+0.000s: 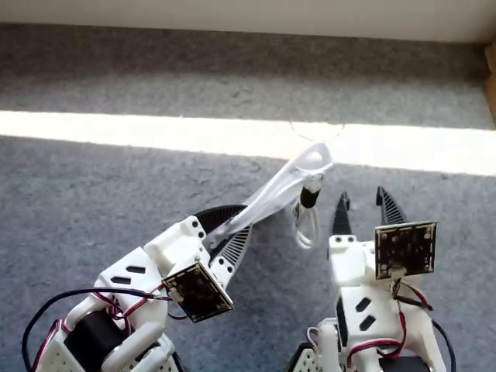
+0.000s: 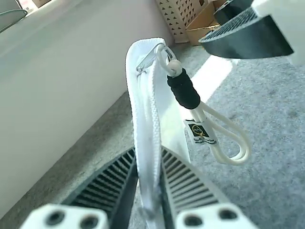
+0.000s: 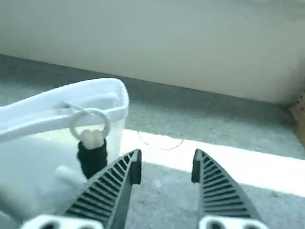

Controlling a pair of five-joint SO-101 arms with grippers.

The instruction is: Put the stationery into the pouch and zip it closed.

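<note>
1. Left hand (image 2: 147,152): both fingers clamped on the white translucent pouch (image 2: 143,95), whose zip edge runs up from between them.
2. In the high view the pouch sticks out diagonally from that hand. Its far end reaches the sunlit strip (image 1: 155,132) across the grey surface (image 1: 93,201).
3. The zip pull sits at the pouch's far end: a metal ring (image 3: 89,121), a black bead (image 2: 183,88), then a white cord loop (image 2: 228,138) hanging down with a small tag on it.
4. Right hand (image 3: 164,162): fingers apart, nothing between them. It sits just beside the pull and is not touching it.
5. Around:
   - A pale wall (image 1: 232,12) runs along the far side.
   - Cardboard boxes (image 2: 200,24) stand by the wall.
   - A thin curl lies on the strip, possibly a thread or wire (image 3: 159,142).
6. In the way: the left hand's fingers cover the near end of the pouch.
7. Hard to make out: whether the zip is open or shut along its length, and what is inside the pouch.
</note>
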